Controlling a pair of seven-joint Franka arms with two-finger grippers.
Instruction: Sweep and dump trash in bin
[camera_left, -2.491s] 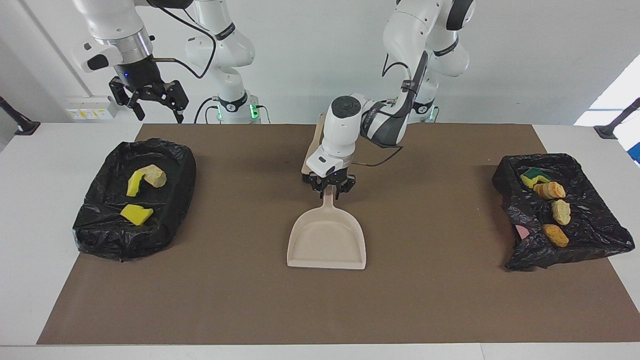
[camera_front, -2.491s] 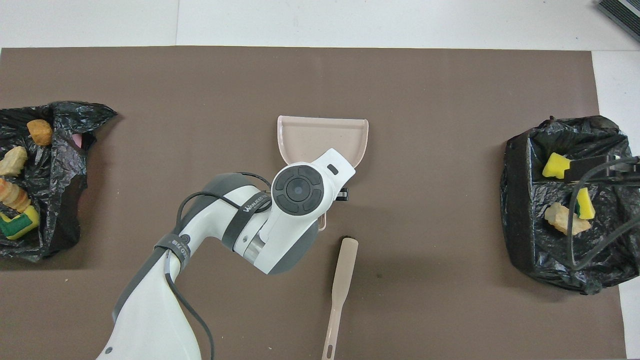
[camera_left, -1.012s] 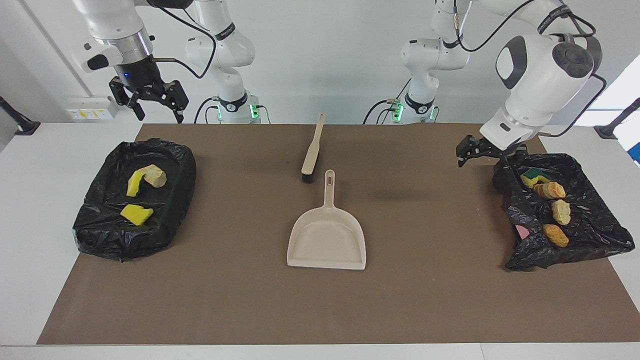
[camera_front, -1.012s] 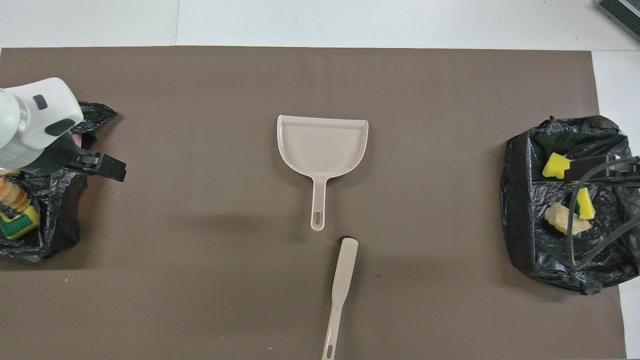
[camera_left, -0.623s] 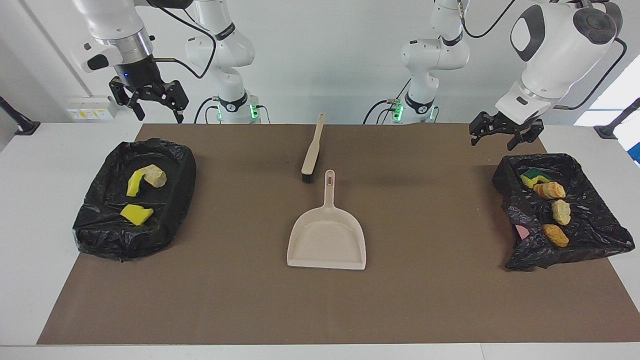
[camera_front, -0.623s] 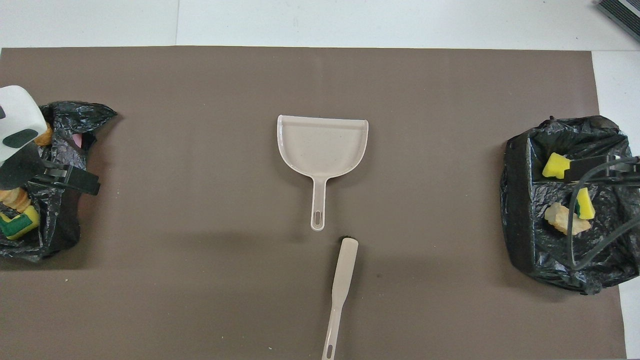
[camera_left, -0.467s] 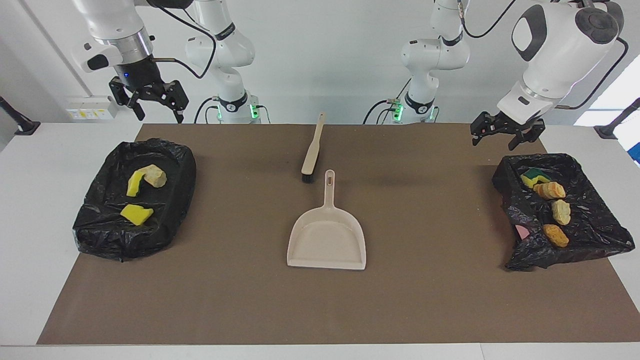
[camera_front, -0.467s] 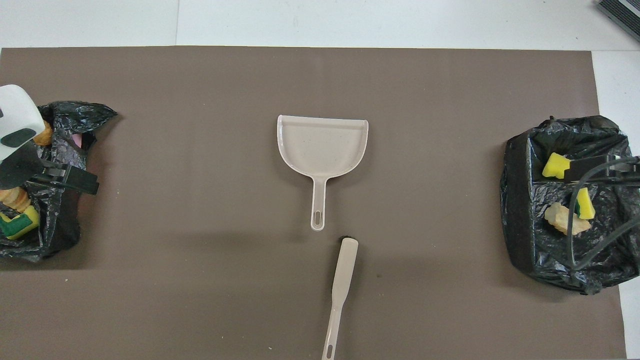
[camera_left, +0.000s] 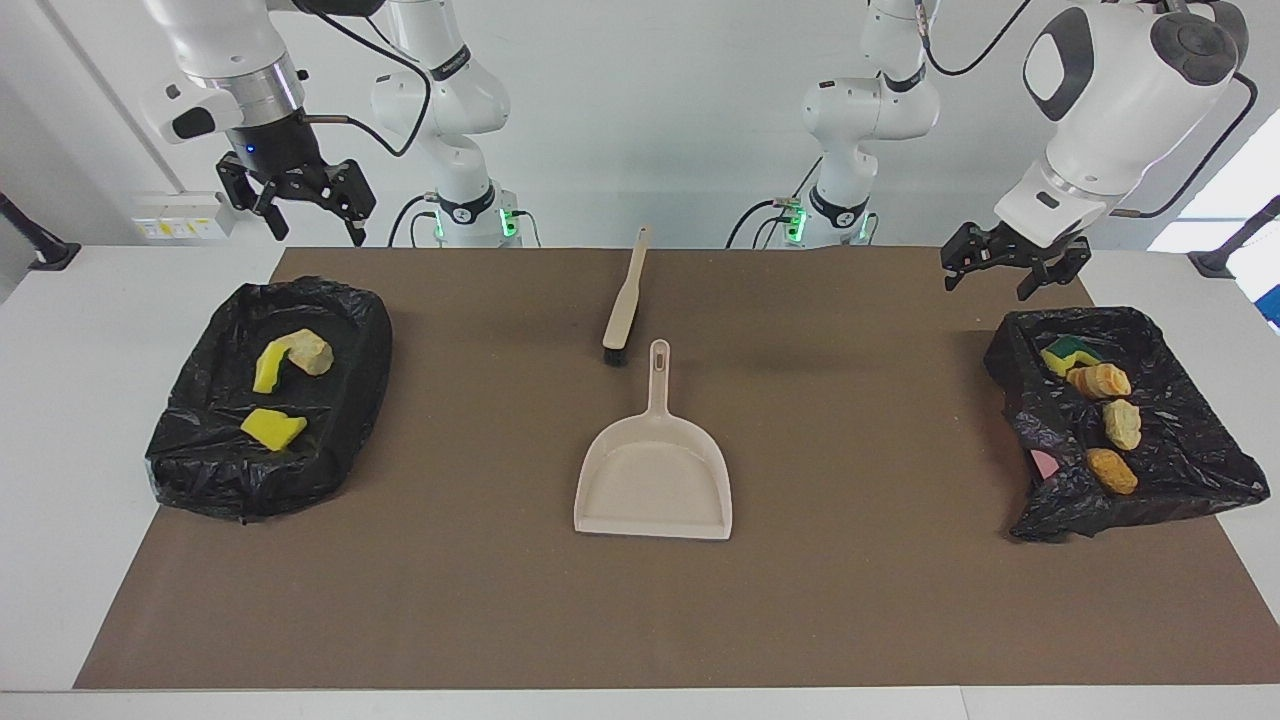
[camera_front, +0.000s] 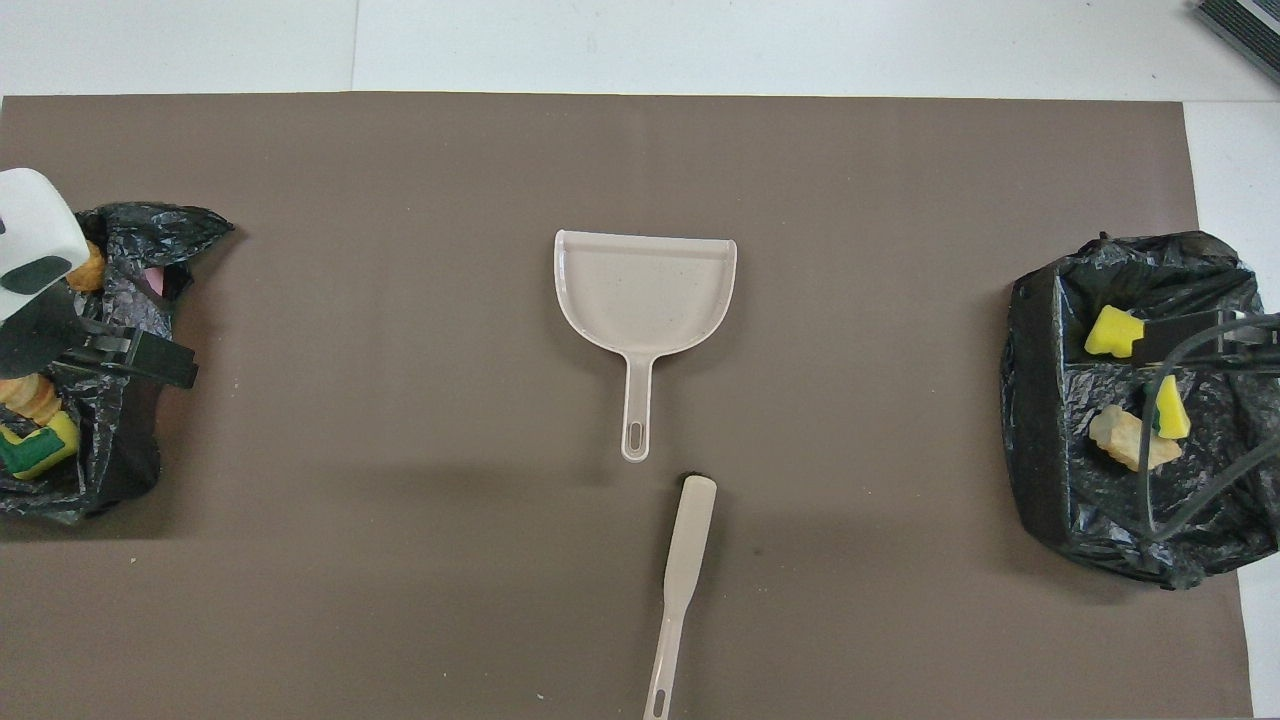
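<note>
All the trash I see lies in two black-bagged bins. The bin at the right arm's end holds two yellow sponge chunks and a beige lump. The bin at the left arm's end holds a yellow-green sponge, orange-brown pieces and a beige lump. My left gripper hangs open and empty above that bin's edge; the overhead view shows it at the bin. My right gripper waits open and empty, high over the other bin.
A beige dustpan lies flat mid-table on the brown mat, handle toward the robots. A beige brush lies just past the handle's end, nearer the robots. A bit of pink shows under the bag at the left arm's end.
My left gripper left the dustpan's handle, swung to the bin at its own end and rose; over the last half second it barely moved. The right arm has not moved.
</note>
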